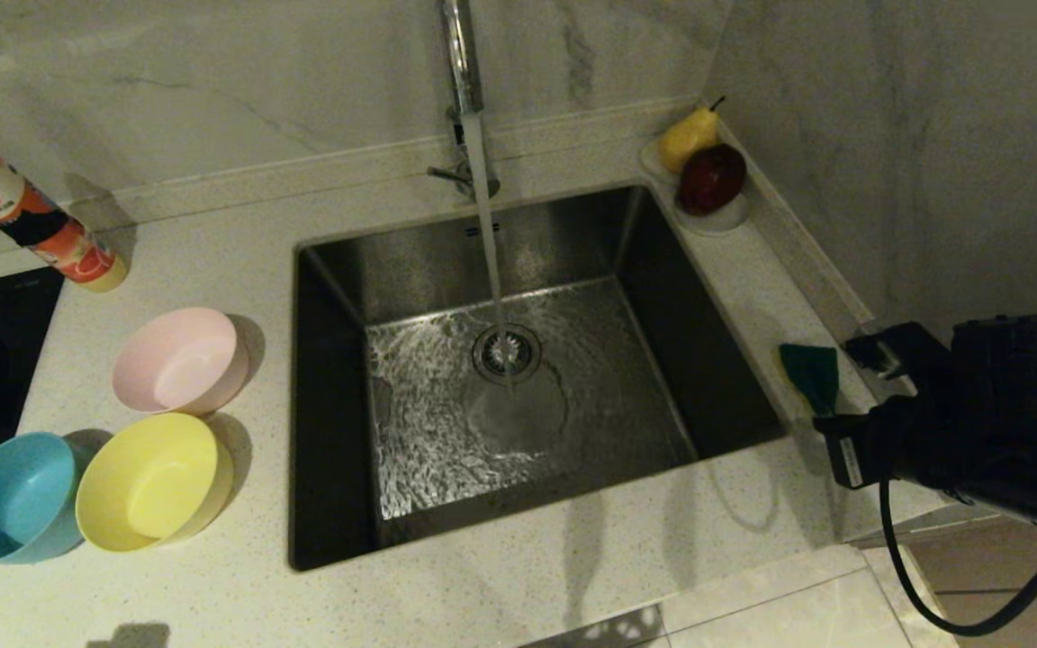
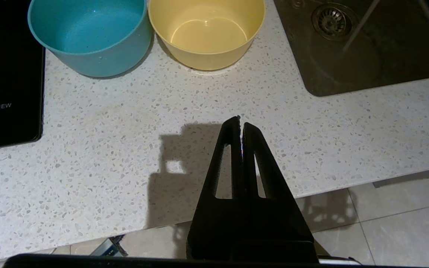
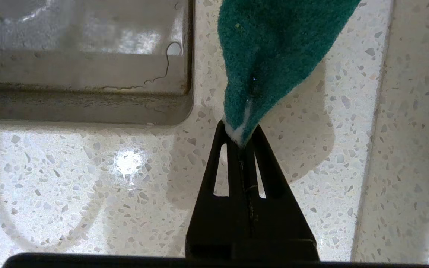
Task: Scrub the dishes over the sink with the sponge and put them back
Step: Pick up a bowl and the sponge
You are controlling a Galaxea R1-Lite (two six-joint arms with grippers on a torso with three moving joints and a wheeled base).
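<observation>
Right gripper (image 3: pixel 241 139) pinches the sponge (image 3: pixel 274 52) by its near corner on the bench (image 1: pixel 734 270), right of the sink (image 1: pixel 572 261): pickup step. Left gripper (image 2: pixel 241 124) hangs shut near the bench's front edge. Next, probably lift clear, then cross open water toward the pink bowl (image 1: pixel 178 360), yellow bowl (image 1: pixel 151 481), blue bowl (image 1: pixel 14 497).
</observation>
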